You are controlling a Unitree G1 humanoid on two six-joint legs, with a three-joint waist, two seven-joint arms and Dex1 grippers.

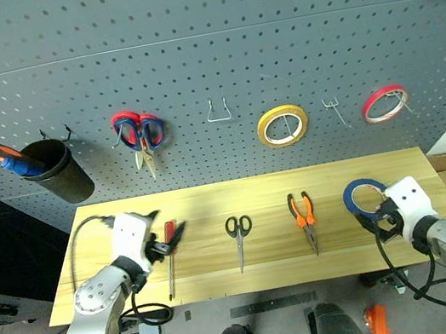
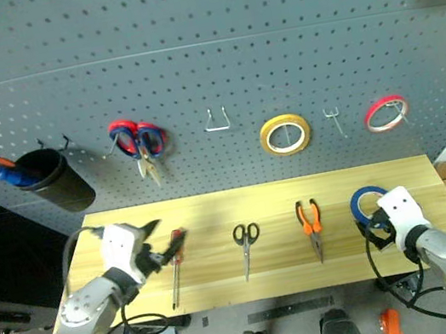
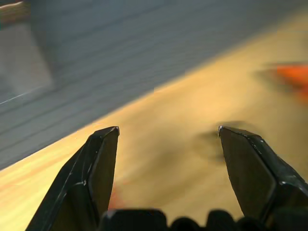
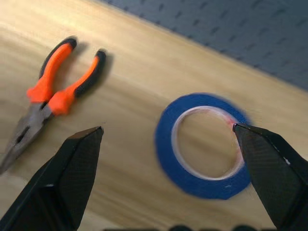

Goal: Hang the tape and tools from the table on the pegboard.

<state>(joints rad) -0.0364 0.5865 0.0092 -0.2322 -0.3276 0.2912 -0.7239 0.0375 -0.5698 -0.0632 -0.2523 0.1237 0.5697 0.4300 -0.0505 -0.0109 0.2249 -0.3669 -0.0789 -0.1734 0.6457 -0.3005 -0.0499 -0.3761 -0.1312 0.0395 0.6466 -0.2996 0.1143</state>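
Both end effectors, left [image 1: 174,234] and right [image 4: 168,130], apart, empty; tape [image 4: 204,144] flat on bench [image 1: 253,192], at 3 o'clock of pliers [image 1: 304,217].

A workshop; a grey pegboard [image 1: 201,41] with hooks carries scissors [image 1: 140,135], tape rolls [image 1: 282,125] and a cup [image 1: 58,170] holding a screwdriver; below it a plank table [image 1: 212,203] bears pliers [image 1: 304,217], scissors and a screwdriver [image 1: 169,254].
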